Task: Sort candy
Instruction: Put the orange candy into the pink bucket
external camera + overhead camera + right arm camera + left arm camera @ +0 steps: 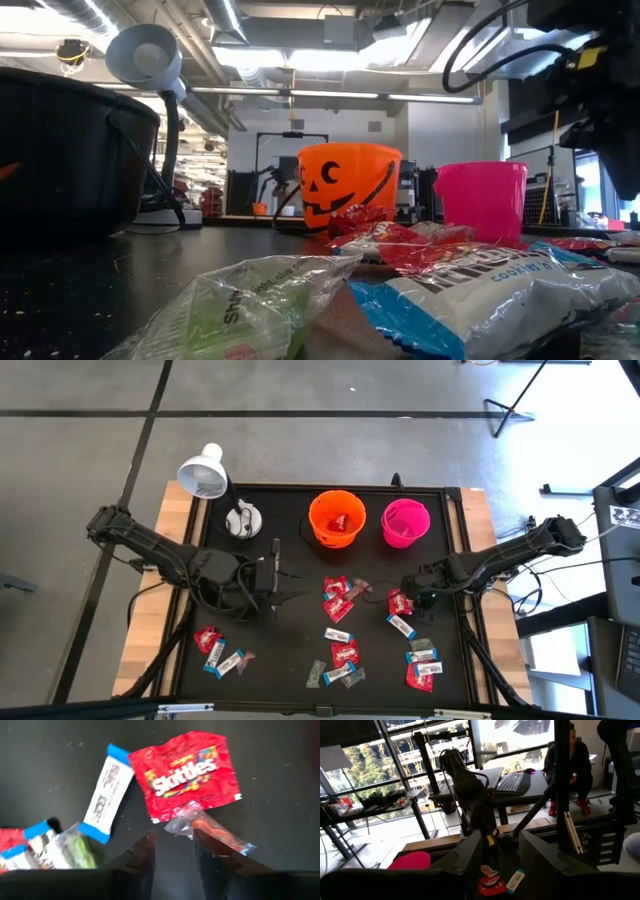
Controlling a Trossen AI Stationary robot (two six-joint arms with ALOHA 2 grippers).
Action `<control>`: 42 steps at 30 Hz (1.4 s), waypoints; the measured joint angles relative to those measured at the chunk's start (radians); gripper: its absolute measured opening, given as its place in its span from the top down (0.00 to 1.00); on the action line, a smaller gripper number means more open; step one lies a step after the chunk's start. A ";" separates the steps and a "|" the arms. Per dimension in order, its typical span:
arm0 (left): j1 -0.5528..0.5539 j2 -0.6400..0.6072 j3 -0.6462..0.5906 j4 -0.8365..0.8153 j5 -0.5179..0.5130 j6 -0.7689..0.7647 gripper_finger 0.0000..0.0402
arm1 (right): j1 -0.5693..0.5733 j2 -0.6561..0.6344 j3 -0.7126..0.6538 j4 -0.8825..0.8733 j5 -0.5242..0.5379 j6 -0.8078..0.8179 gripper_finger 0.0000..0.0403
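Small wrapped candies lie scattered on the black mat (290,660): red, blue-and-white and silvery ones. My right gripper (412,590) is open and points down just over a red Skittles packet (187,772), a blue-and-white bar (107,792) and a clear-wrapped orange sweet (212,832). The clear-wrapped sweet lies at one fingertip (210,852). My left gripper (285,592) is open and level over the mat's left half, holding nothing. In its wrist view (500,855) it faces a red candy (490,884) and a blue-and-white one (515,881). My right gripper stands from above with one finger (207,850) over the near edge of the clear wrapper (200,826). I cannot tell whether it touches the wrapper. The sweet lies flat on the mat.
An orange pumpkin bucket (336,518) and a pink bucket (405,523) stand at the mat's far edge. A black bucket (60,150) shows at the left of the low view. A white lamp (205,472) stands at the far left corner. More candies lie near the left (220,650) and right (422,665) corners.
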 joint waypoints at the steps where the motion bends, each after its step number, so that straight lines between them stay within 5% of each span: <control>1: 0.000 0.000 0.000 -0.001 0.000 0.000 0.70 | 0.000 0.004 0.000 0.000 0.015 0.009 0.66; 11: 0.000 0.000 0.000 -0.006 0.000 0.000 0.70 | 0.000 0.083 0.000 0.003 0.107 0.161 0.61; 29: 0.000 0.000 0.000 -0.020 0.000 -0.009 0.70 | 0.000 0.264 -0.001 -0.004 0.074 0.132 0.62; 39: 0.000 0.000 0.000 -0.019 0.015 -0.028 0.70 | 0.000 0.264 -0.001 0.020 0.074 0.132 0.96; 42: 0.000 0.000 0.000 -0.019 0.041 -0.034 0.70 | 0.000 0.264 -0.001 0.043 0.074 0.135 0.98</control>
